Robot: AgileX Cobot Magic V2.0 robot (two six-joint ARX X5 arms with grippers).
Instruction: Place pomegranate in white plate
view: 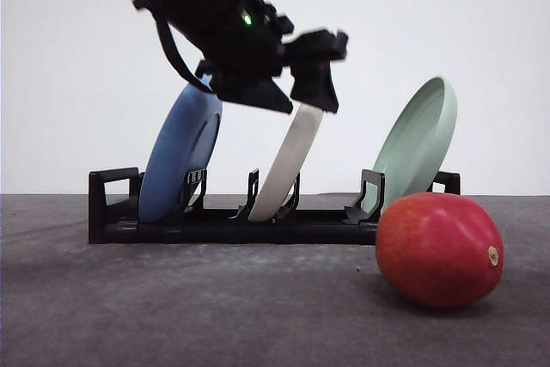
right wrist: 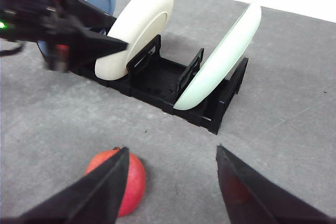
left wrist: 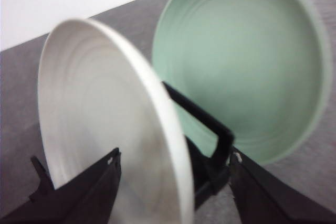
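Progress: early; the wide, matte off-white round plate (view: 287,167) stands upright in the middle slot of the black plastic rack (view: 223,228), not yet laid flat.
Left end effector (left wrist: 173,163): fingers spread, straddling the white plate's rim, not closed on it.
Right end effector (right wrist: 172,156): open, empty, above the fruit.
Remaining: free the plate, then load the fruit.
Pomegranate (view: 439,249): large, smooth, round, red with orange blush, brownish crown nub sideways; resting on the grey bench (view: 172,315) towards its front right, just before the pale green plate (view: 418,143).
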